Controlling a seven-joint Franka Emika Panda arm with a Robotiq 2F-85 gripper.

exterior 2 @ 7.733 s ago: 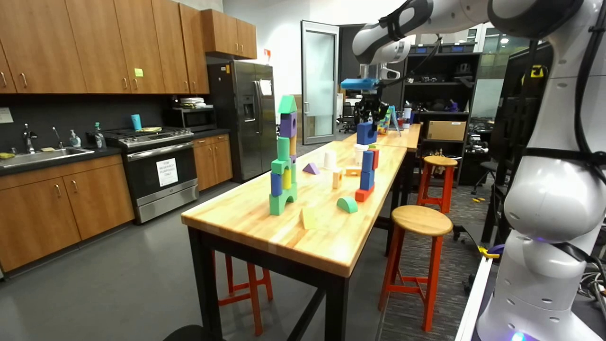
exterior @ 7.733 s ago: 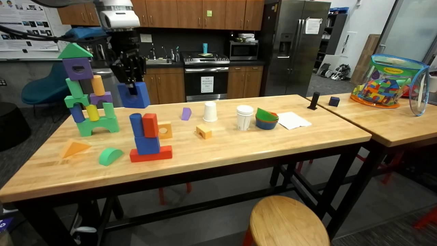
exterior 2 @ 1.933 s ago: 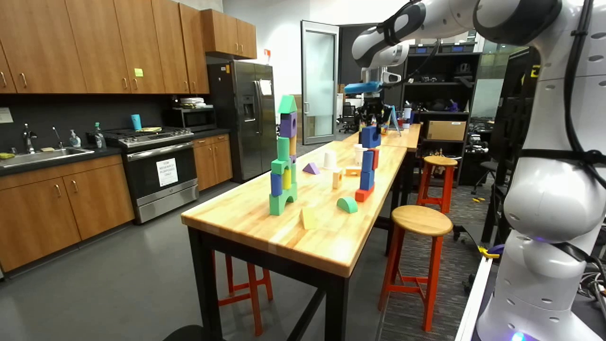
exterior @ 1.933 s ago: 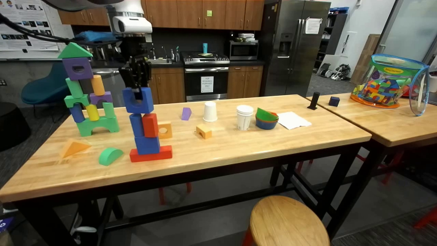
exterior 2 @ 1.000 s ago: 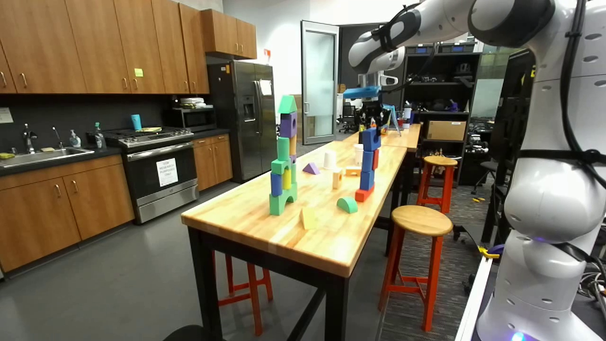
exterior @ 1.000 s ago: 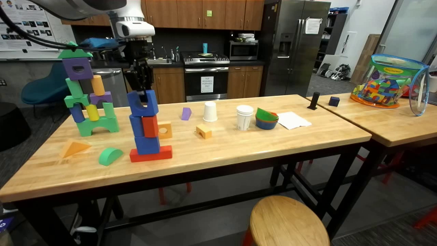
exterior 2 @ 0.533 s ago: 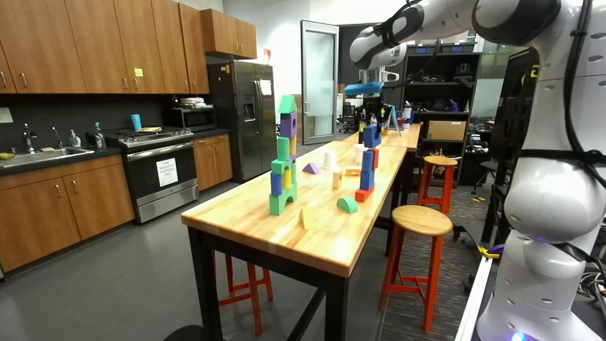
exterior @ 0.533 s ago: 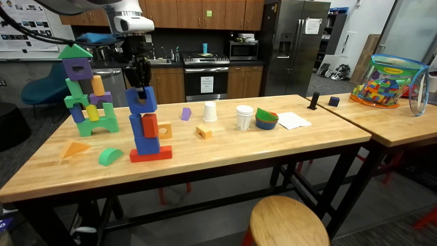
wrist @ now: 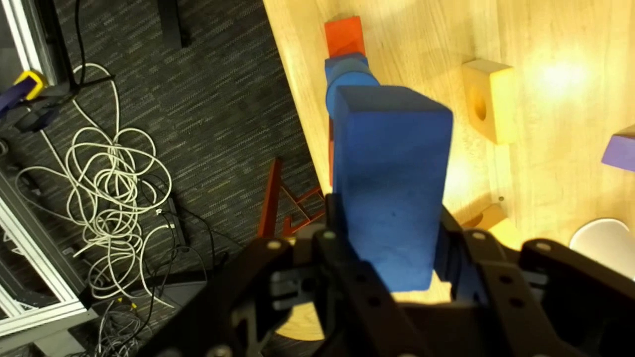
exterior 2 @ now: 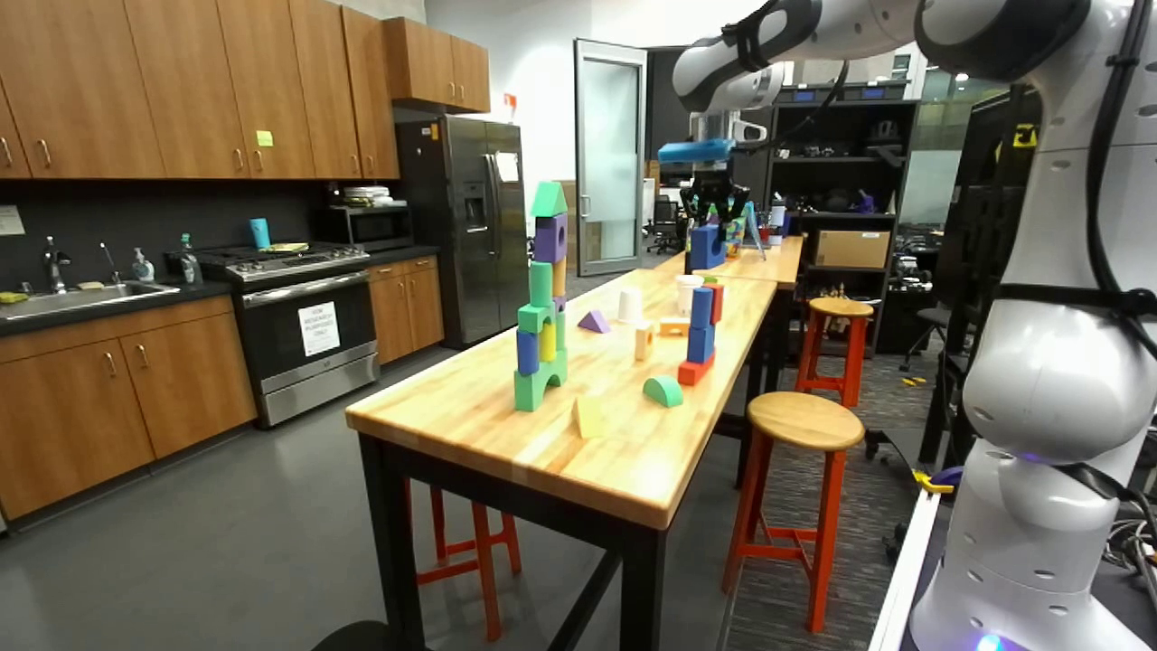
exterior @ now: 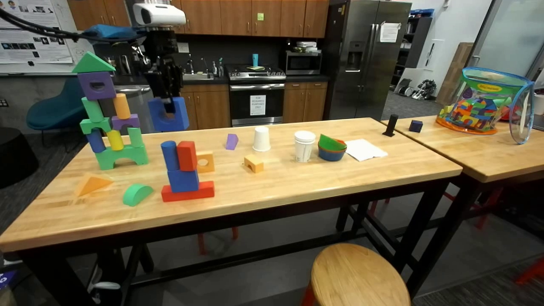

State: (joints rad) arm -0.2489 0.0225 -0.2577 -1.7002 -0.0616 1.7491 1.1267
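My gripper [wrist: 389,213] is shut on a blue block with a round opening through it; in the wrist view this blue block [wrist: 394,188] fills the space between the two fingers. It hangs in the air over a short tower, with a gap below it in both exterior views. That tower has a long red block [exterior: 199,191] at the bottom and a blue block [exterior: 183,181] on it. Side by side on top stand a blue cylinder [exterior: 170,156] and an upright red block [exterior: 187,156]. The wrist view shows the blue cylinder [wrist: 349,79] partly hidden behind the held block.
A taller tower, topped by a green triangle [exterior: 92,63], stands to one side. On the table [exterior: 297,187] lie an orange wedge [exterior: 94,184], a green half-round [exterior: 137,194], a yellow holed block [exterior: 206,162], a yellow arch [exterior: 253,163], white cups [exterior: 262,139] and bowls [exterior: 331,153].
The held block came down to the tower's top about a second ago, touching or nearly so. It has since risen and shifted slightly sideways, still gripped. The tower's pieces look unmoved.
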